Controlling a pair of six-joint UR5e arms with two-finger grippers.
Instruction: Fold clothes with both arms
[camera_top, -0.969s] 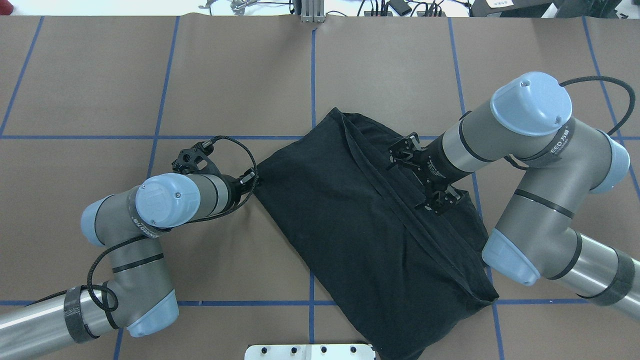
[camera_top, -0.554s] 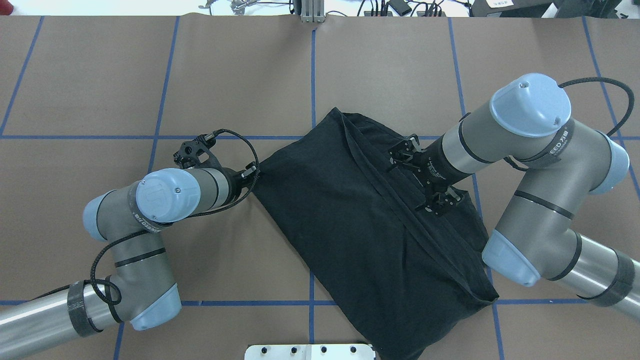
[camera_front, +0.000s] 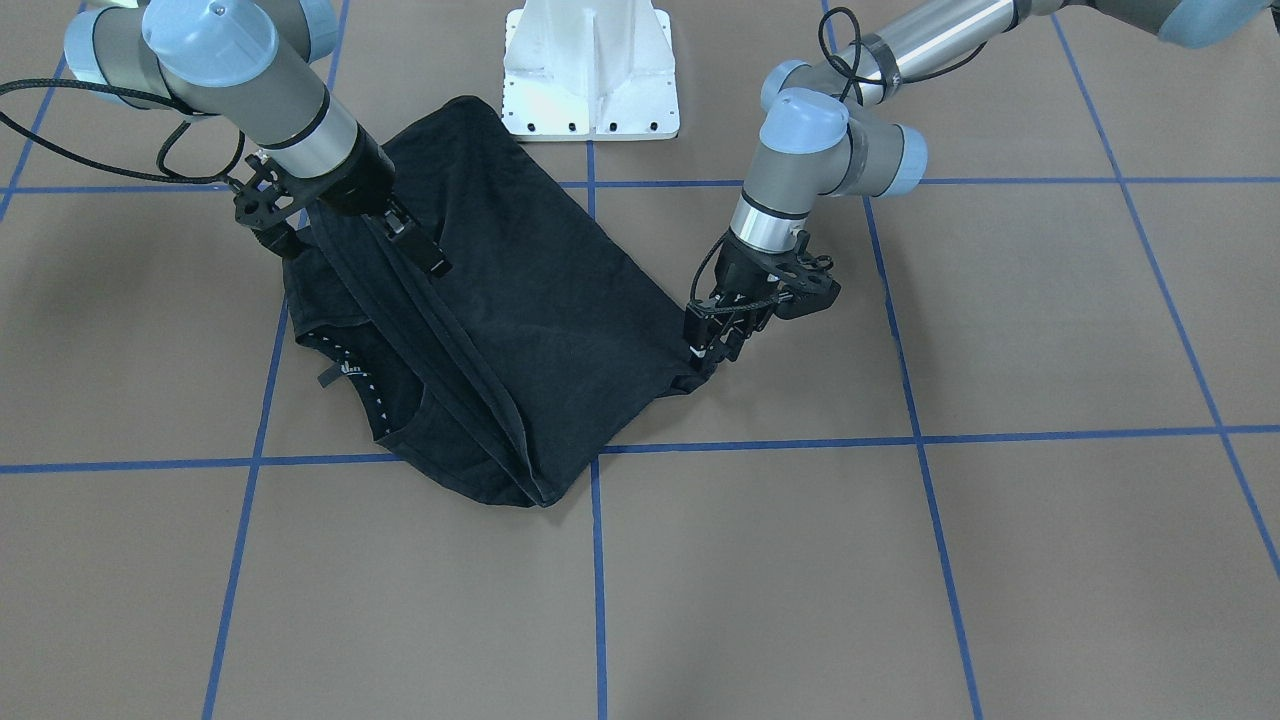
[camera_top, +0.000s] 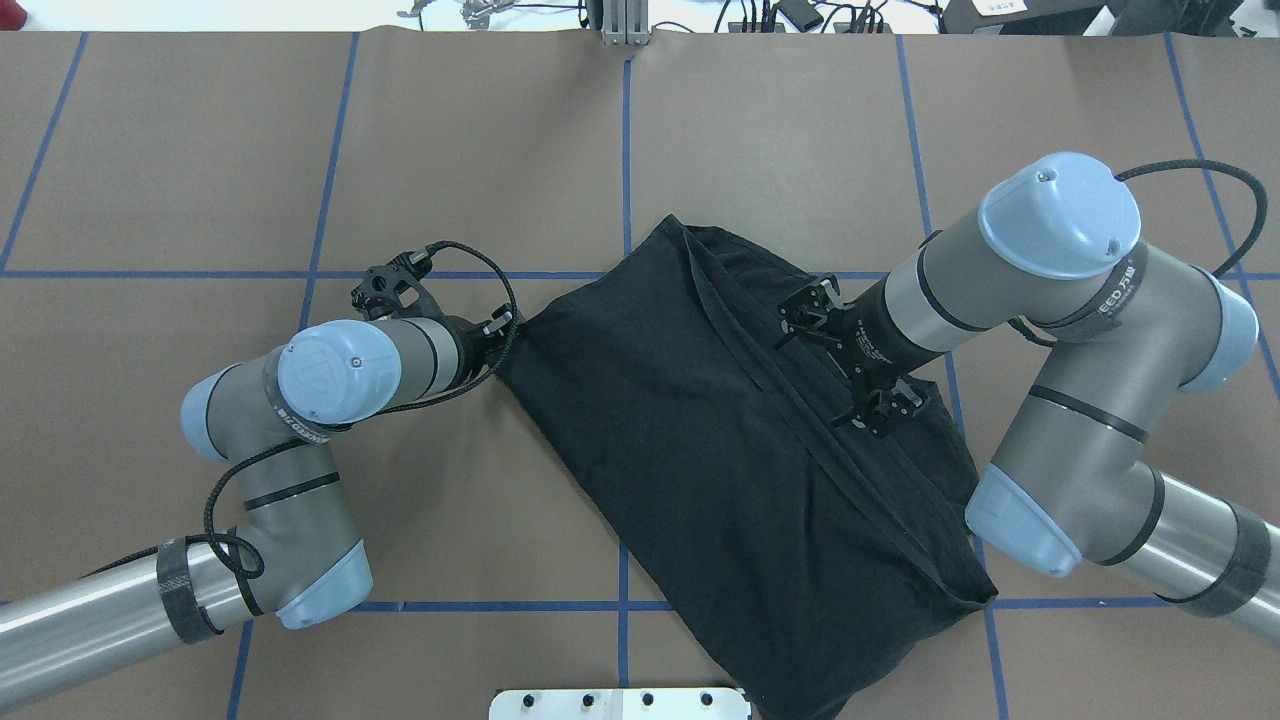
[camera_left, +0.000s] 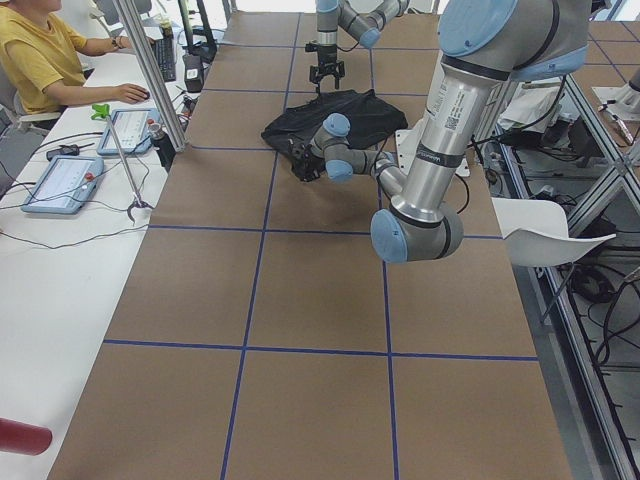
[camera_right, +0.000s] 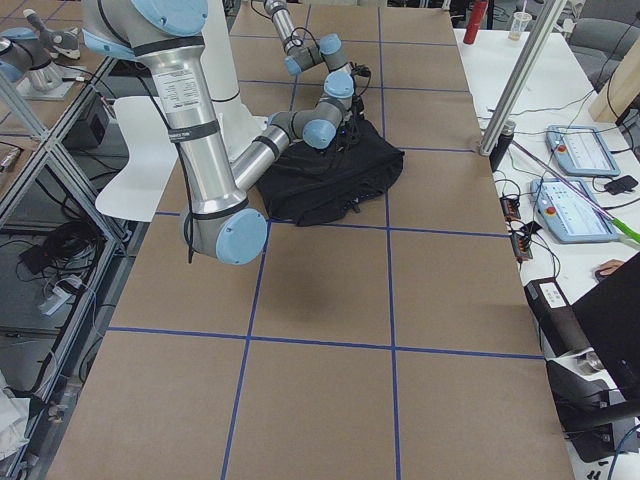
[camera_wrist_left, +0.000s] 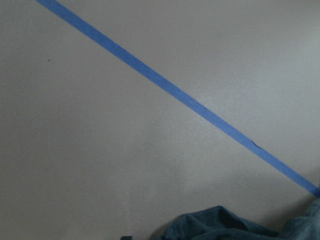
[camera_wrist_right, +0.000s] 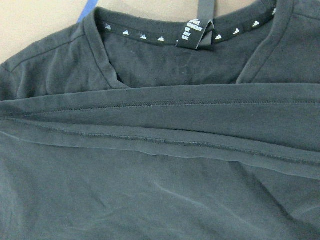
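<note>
T-shirt (camera_top: 700, 450) lies part-folded mid-table, toward the right arm's side. Its long axis runs diagonally, far-centre to near-right, and the near end is just beside the white base (camera_top: 620, 703). Left gripper (camera_top: 500, 342) is closing on the shirt's left corner. Right gripper (camera_top: 842, 360) is spread wide, low over the fold ridge by the collar (camera_wrist_right: 150, 37). Right arm is nearer the bulk. Table (camera_top: 300, 150) gives moving room left and far. Likely next: pinch the corner.

T-shirt (camera_top: 700, 450) is reading as matt black cotton cloth, softly creased, with stitched hems. Counter (camera_top: 200, 150) is showing matt brown paper and smooth blue tape lines (camera_top: 326, 200). Left arm (camera_top: 80, 630) and right arm (camera_top: 940, 290) are showing satin grey metal, glossy light-blue plastic caps (camera_top: 1060, 205) and braided black cables (camera_top: 1185, 163).
</note>
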